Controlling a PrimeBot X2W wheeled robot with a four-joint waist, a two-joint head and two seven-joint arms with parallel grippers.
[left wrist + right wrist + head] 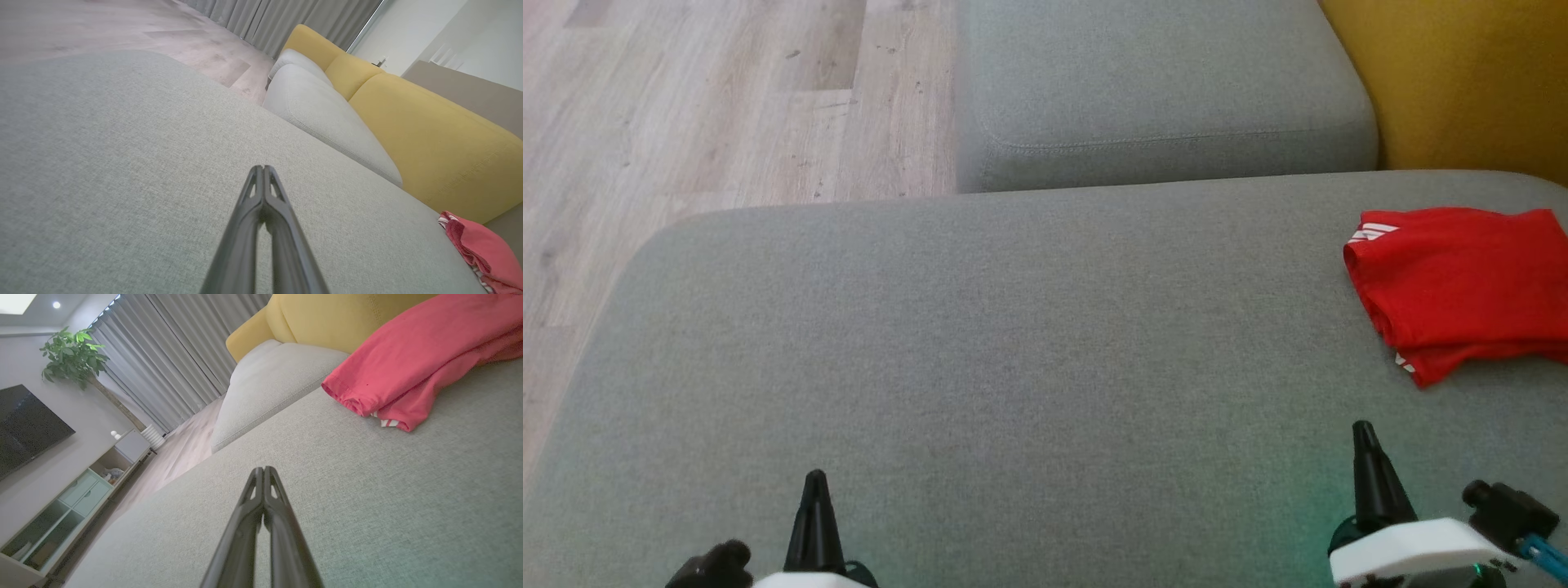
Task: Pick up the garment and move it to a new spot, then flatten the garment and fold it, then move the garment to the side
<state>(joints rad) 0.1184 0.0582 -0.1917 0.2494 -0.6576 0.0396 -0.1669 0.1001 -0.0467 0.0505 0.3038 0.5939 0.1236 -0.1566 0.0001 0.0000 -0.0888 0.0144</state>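
We see the folded red garment (1462, 286) at the right edge of the grey seat cushion (1013, 327), near the yellow backrest (1462, 73). Our left gripper (814, 480) and right gripper (1363, 431) hover over the cushion, fingers pressed together, empty. A second cushion (1160, 82) and wood floor (686, 98) lie beyond.

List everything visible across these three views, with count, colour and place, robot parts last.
garment: one, red with white stripes, folded, right side of the seat cushion
seat cushion: one, grey, before the robot
second cushion: one, grey, beyond it
backrest cushions: several, yellow, behind the seats
floor: pale wood, left of the cushions
curtains: grey, far wall
plant: one, green, beside the curtains
television: one, black, wall
cabinet: one, pale, below the television
left gripper: one, dark, shut, lower left
right gripper: one, dark, shut, lower right, apart from the garment
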